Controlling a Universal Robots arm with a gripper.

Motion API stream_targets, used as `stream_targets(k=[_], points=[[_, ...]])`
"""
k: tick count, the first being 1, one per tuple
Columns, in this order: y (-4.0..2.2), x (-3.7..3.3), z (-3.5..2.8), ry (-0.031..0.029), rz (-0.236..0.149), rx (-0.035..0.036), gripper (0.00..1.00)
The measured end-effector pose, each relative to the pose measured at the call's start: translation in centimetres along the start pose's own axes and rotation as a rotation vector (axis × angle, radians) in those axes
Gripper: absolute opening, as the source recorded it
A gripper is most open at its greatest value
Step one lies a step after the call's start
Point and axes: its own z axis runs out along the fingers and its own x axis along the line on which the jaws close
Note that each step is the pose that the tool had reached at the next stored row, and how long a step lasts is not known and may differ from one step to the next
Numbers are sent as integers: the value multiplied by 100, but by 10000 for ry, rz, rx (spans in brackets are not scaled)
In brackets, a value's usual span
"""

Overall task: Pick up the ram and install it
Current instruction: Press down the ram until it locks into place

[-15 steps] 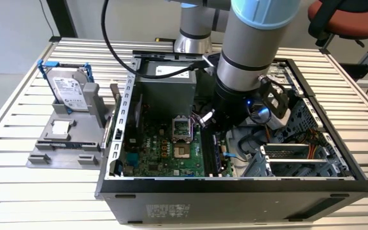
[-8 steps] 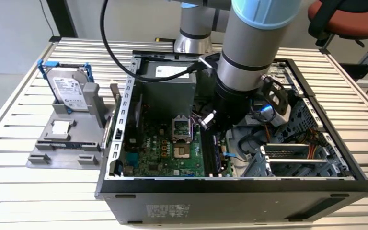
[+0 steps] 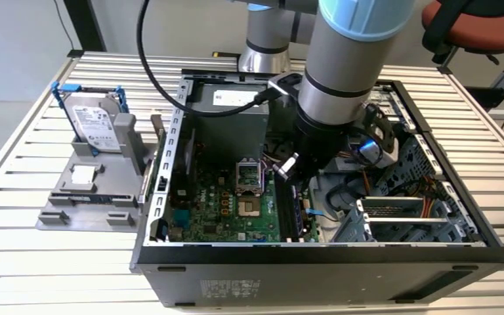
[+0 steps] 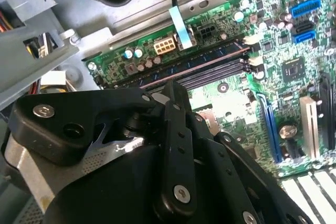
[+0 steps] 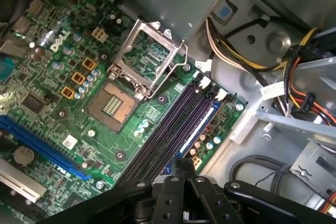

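My gripper [image 3: 289, 172] reaches down into the open computer case [image 3: 322, 252], right over the long black memory slots [image 3: 303, 210] beside the processor socket [image 3: 247, 190]. In both wrist views the gripper [image 4: 172, 85] [image 5: 184, 167] has its jaws pressed close together just above the slots [image 5: 173, 124]. A thin edge runs along the slot row in the second wrist view. It looks like the ram [image 4: 210, 62] seen edge-on, and it leads in under the fingertips. Where the jaws meet it is hidden by the gripper body.
A silver hard drive [image 3: 94, 125] in a blue frame stands on a grey holder [image 3: 86, 210] at the exterior view's left, outside the case. Yellow and orange cable bundles [image 5: 247, 66] and a metal drive cage [image 3: 401, 213] crowd the space beside the slots. The open socket frame [image 5: 142, 56] stands close by.
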Motion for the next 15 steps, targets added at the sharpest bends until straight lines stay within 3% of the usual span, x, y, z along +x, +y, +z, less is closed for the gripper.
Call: stream_targets(k=[6,11,15], points=[[-20,-27,1,-5,-604,-55,0],[-21,-27,3,5,-1459,-111,0],[-21,-27,6,-59,-2043,-211,0]])
